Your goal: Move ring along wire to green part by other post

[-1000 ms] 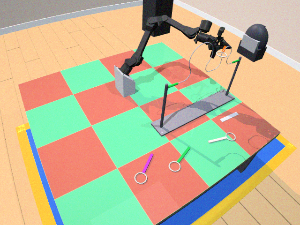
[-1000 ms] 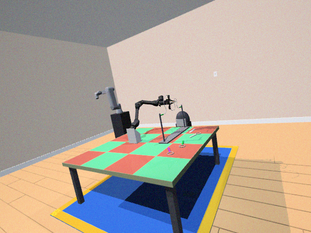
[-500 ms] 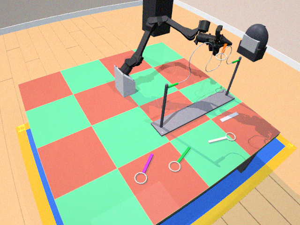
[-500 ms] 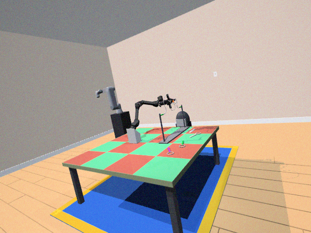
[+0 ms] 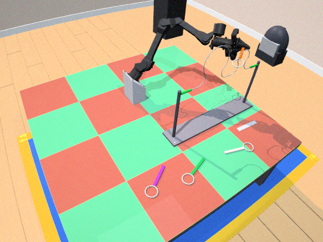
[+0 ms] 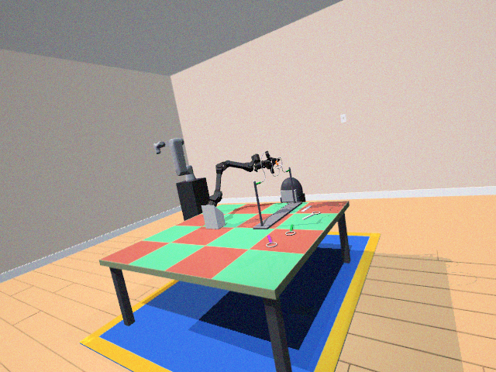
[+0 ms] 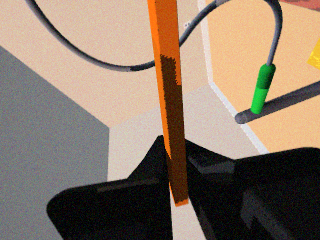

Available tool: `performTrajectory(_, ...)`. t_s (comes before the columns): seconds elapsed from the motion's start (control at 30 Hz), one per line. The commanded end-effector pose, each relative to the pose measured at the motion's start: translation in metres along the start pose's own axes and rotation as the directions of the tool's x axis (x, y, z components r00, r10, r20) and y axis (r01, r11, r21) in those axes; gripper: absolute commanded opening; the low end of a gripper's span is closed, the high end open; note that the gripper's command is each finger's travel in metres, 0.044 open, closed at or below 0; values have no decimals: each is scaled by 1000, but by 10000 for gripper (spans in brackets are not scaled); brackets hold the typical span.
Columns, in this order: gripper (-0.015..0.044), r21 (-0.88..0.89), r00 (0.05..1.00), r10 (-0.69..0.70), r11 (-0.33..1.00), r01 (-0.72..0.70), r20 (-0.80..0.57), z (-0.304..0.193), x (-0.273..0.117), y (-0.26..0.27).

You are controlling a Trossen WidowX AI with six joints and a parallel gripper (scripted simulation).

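Observation:
My gripper (image 5: 245,48) (image 7: 166,139) is shut on the orange handle (image 5: 241,52) (image 7: 167,40) (image 6: 276,163). The white ring (image 5: 233,65) hangs below the handle in the top view, around the grey wire (image 5: 204,75) (image 7: 125,68) as far as I can tell. It is on the wire's bent stretch near the far post (image 5: 251,83) (image 6: 291,184), a little short of that post's green part (image 5: 253,65) (image 7: 262,87). The near post (image 5: 176,114) (image 6: 258,204) carries the other green part (image 5: 186,91). The ring lies outside the wrist view; any contact with the wire cannot be told.
The posts stand on a grey base (image 5: 206,121). Rings with a purple handle (image 5: 159,175), a green handle (image 5: 198,166) and a white handle (image 5: 234,150) lie on the table, beside a pale flat strip (image 5: 247,125). A dark domed object (image 5: 277,36) stands beyond the far post.

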State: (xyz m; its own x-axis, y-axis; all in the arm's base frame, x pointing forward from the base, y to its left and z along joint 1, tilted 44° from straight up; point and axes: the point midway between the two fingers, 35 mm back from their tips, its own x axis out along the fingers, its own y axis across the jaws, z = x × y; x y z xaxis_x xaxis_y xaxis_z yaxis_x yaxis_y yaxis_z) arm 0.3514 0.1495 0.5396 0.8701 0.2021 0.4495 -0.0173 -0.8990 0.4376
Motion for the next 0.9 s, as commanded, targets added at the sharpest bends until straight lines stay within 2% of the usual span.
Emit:
performTrajectory(0.0, -150, -21, 1000, -8, 1000, 9, 3, 0, 1, -5)
performTrajectory(0.57, -150, -272, 987, -158, 948, 163, 40, 6, 0, -53)
performTrajectory(0.87, -150, -440, 963, -255, 857, 269, 91, 18, -4, -83)
